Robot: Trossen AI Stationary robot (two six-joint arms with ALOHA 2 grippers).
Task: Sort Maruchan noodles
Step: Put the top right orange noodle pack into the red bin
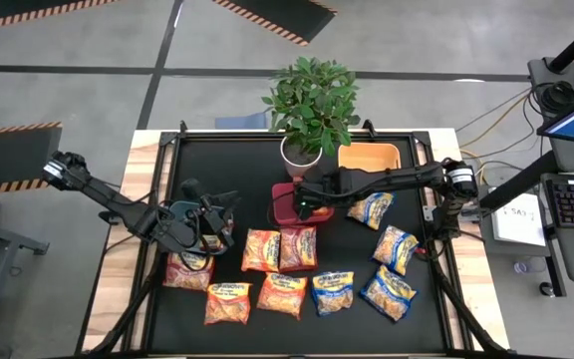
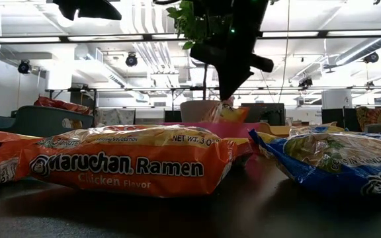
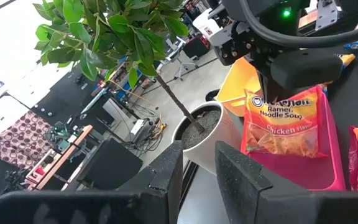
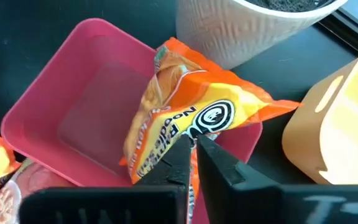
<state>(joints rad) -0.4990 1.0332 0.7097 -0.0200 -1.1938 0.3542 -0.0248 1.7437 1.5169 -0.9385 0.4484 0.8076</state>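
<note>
Right claw (image 4: 194,148) pinching an orange packet (image 4: 188,109) held at a slant over the pink bin (image 4: 73,99); left claw (image 1: 210,227) farther off, slightly parted, empty.

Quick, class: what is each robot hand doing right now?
Left hand: slightly parted, empty.
Right hand: closed on an orange crinkly plastic ramen packet over the pink plastic bin.

You see orange packets (image 1: 267,249) with white lettering at the high view's lower centre, and blue-and-yellow packets (image 1: 387,291) at lower right. The bin (image 4: 55,118) at centre is pink-red; the other bin (image 1: 369,157) beside it is orange. The plant (image 1: 312,100) is green in a white, perhaps ribbed, pot (image 4: 253,25). The mat (image 1: 227,165) is black.
</note>
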